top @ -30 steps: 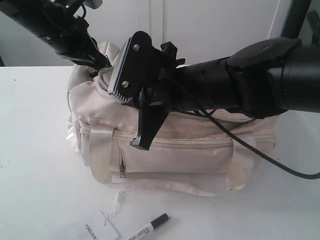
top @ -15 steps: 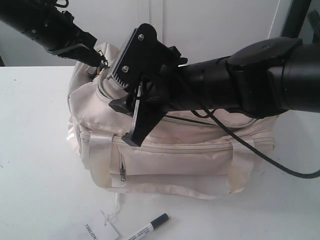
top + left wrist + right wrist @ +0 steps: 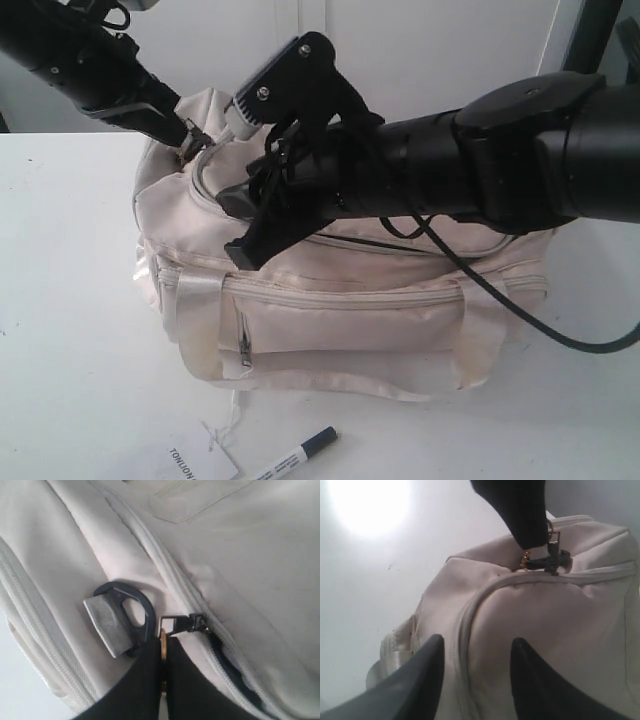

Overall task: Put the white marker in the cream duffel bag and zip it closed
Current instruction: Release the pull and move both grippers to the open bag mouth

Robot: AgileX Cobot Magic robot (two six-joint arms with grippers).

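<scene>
The cream duffel bag (image 3: 340,310) sits mid-table. At its left top end, my left gripper (image 3: 192,140) is shut on the gold ring pull (image 3: 163,641) of the top zipper, beside a black D-ring (image 3: 131,602). Behind the slider the zipper gapes, showing dark lining (image 3: 235,677). My right gripper (image 3: 235,225) hovers open just above the bag's top, its jaws either side of the curved zipper line (image 3: 462,625), holding nothing. The white marker (image 3: 298,454), with its black cap, lies on the table in front of the bag.
A white paper tag (image 3: 195,463) on a string lies left of the marker at the front edge. The right arm's black cable (image 3: 520,315) drapes over the bag's right side. A white wall stands close behind the table (image 3: 60,330).
My right gripper has opened and turned in place. My left gripper, still holding the ring pull, has stayed where it was.
</scene>
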